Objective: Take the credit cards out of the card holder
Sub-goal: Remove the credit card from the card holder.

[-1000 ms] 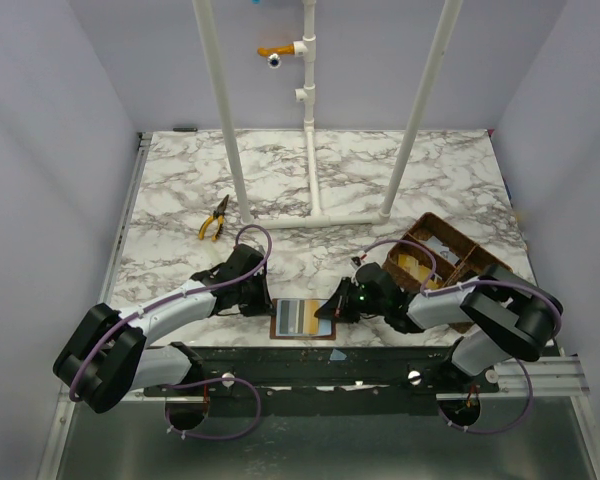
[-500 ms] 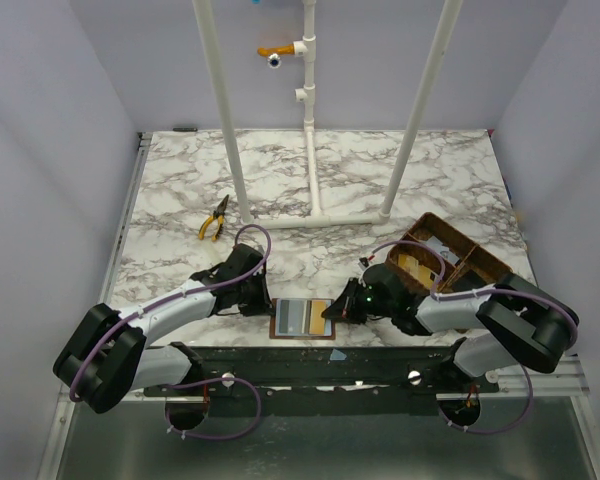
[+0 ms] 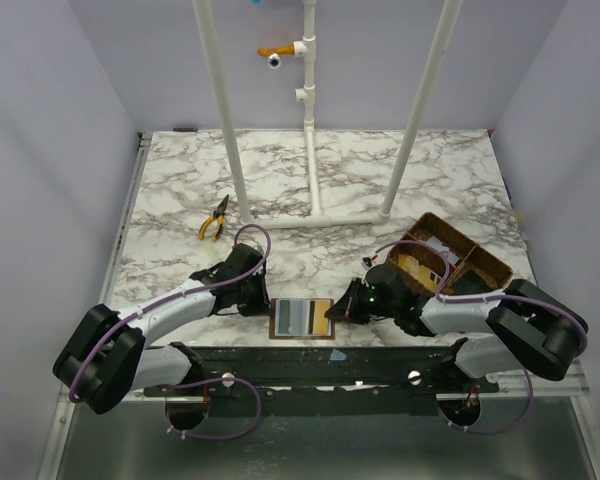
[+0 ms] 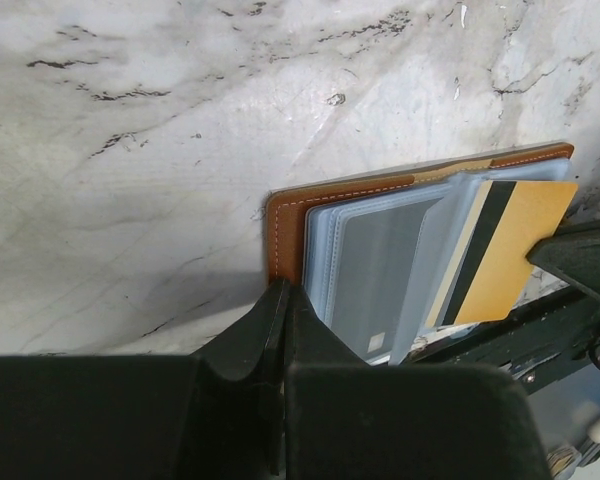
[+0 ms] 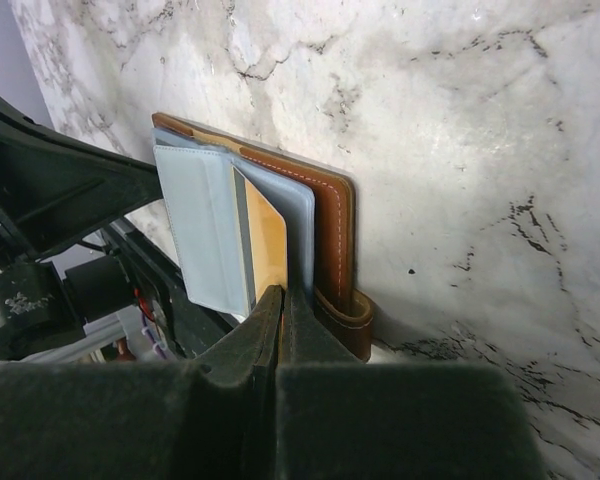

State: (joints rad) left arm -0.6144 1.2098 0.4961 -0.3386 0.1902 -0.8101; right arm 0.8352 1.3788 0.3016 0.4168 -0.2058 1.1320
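2 grippers meet at the near edge of the marble table [image 3: 310, 170], 1 on each side of the card holder [image 3: 295, 320], which lies open and flat with its pockets up. The left gripper [image 3: 266, 306] sits at the holder's 9 o'clock. Its fingers [image 4: 270, 320] are pressed together with nothing between them, and their tips rest on the brown stitched border.

The right gripper [image 3: 333, 313] sits at 3 o'clock, its jaws closed narrow on the outer edge of 1 yellow card [image 4: 505, 245]. That card has 1 dark stripe and lies within the holder on its right side, with its inner part under the blue-grey clear pockets [image 4: 380, 260]. In the right wrist view those pockets stand up in a fan just beside the card. The holder's snap tab [image 5: 355, 318] curls up at the fingers' 3 o'clock, touching the table. Whether the other pockets hold cards cannot be told.

Farther back, at about 2 o'clock from the holder, stands 1 brown woven basket [image 3: 470, 241] with dividers. A yellowish flat piece and a pale one lie in separate compartments. The right arm's cable loops across its near corner.

At 11 o'clock, well apart from the holder, lies 1 pair of pliers [image 3: 214, 219] with yellow handles. At 12 o'clock, beyond open marble, stands 1 white pipe frame [image 3: 315, 215] with 2 uprights rising from a bar on the table and a third pipe running back along the table from it.
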